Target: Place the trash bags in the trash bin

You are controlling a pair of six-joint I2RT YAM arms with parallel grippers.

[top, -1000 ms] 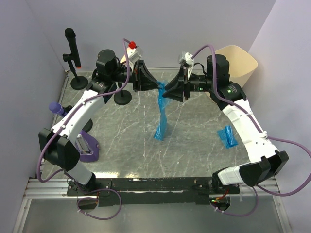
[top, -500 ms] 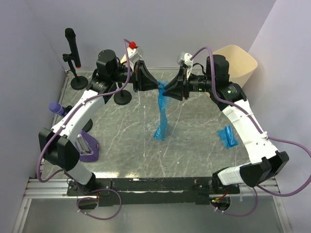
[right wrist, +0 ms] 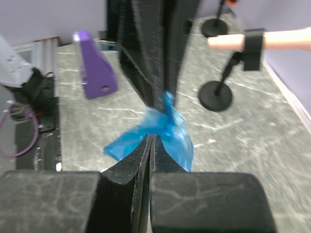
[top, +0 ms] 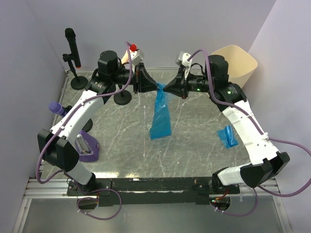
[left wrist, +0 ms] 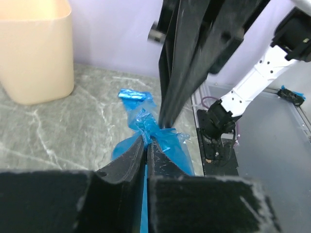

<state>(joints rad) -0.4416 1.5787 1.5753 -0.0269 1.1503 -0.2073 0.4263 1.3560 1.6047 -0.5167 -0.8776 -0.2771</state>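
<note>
A blue trash bag (top: 160, 114) hangs above the table's middle, held at its top by both grippers, which meet tip to tip. My left gripper (top: 158, 86) is shut on the bag's top edge; the bag (left wrist: 165, 141) bunches at its tips in the left wrist view. My right gripper (top: 164, 88) is shut on the same top edge, with the bag (right wrist: 167, 128) spreading below it. A second folded blue trash bag (top: 227, 136) lies flat on the table at the right. The cream-beige trash bin (top: 238, 65) stands at the back right corner, also in the left wrist view (left wrist: 34, 48).
A black microphone on a stand (top: 73, 53) is at the back left. A round black stand base (top: 123, 97) sits under the left arm. A purple block (top: 87, 148) lies near the left front. Walls enclose the table's back and sides.
The right gripper has closed on the bag's top edge. The hanging bag has spread from a narrow twisted strip into a wider sheet.
</note>
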